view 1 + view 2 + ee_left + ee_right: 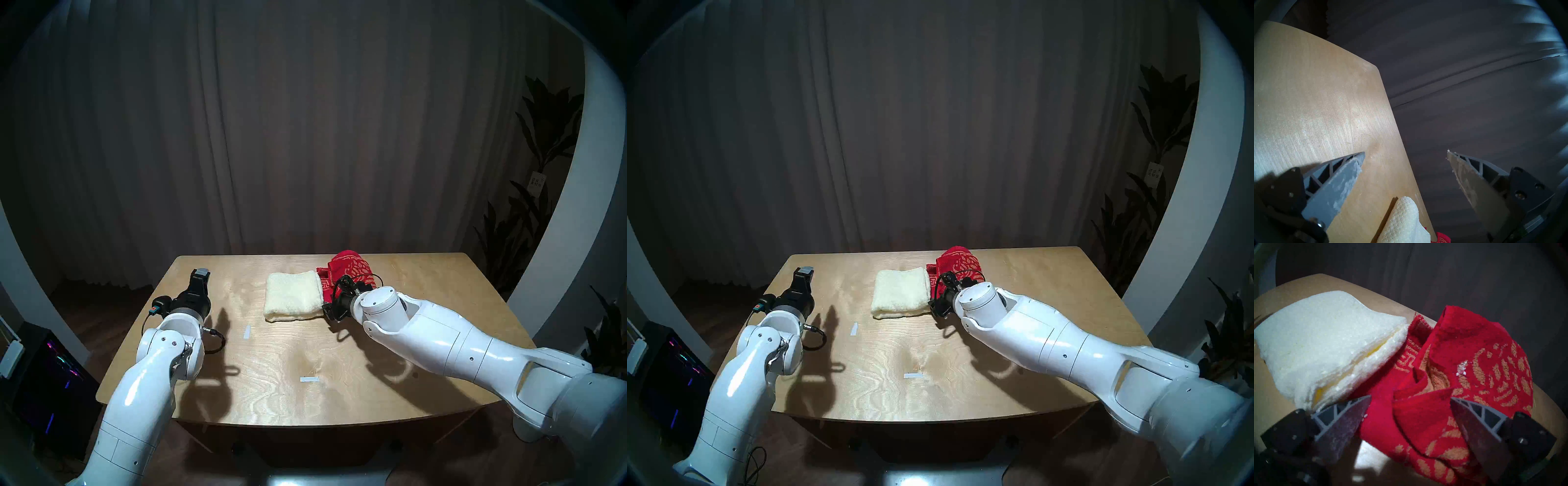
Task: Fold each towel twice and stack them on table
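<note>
Fingers of the right gripper (1410, 402) stand spread, holding nothing, over the crumpled red towel (1474, 361). That towel lies touching the folded cream towel (293, 297), on its right, both toward the far side of the table (305, 373). Left of the cream towel, well apart, the left gripper (1406, 153) hangs wide apart and empty.
</note>
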You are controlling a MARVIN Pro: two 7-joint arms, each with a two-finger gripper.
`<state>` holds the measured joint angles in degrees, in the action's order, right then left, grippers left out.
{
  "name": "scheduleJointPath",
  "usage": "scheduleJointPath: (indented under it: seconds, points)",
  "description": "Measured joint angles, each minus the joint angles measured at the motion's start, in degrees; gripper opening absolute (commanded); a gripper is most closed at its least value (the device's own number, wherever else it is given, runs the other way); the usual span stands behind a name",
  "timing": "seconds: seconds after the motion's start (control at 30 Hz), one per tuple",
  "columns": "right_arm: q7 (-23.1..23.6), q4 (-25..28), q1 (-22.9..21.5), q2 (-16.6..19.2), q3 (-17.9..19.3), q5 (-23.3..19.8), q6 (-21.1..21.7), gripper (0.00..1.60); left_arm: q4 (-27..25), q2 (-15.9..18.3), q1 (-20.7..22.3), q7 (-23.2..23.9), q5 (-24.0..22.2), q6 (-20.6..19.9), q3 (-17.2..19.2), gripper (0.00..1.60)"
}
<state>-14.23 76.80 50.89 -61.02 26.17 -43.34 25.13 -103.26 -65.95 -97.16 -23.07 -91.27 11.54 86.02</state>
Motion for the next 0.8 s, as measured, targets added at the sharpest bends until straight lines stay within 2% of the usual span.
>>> scheduleJointPath:
  seconds: [0.27, 0.53, 0.8]
  points:
    - [1.49, 1.74, 0.12, 1.11, -0.36, -0.53, -0.11, 1.60, 0.00, 0.06, 0.00, 0.28, 0.07, -0.07, -0.07, 1.60]
    - [3.97, 2.24, -0.37, 2.58, -2.09, 1.02, -0.43, 1.60, -0.53, 0.06, -0.09, 0.32, 0.18, -0.03, -0.12, 1.60]
    - [7.90, 2.60, -1.16, 4.99, -5.56, 6.31, -5.43, 1.60, -1.17, 0.07, -0.10, 0.36, 0.54, -0.02, -0.72, 1.60]
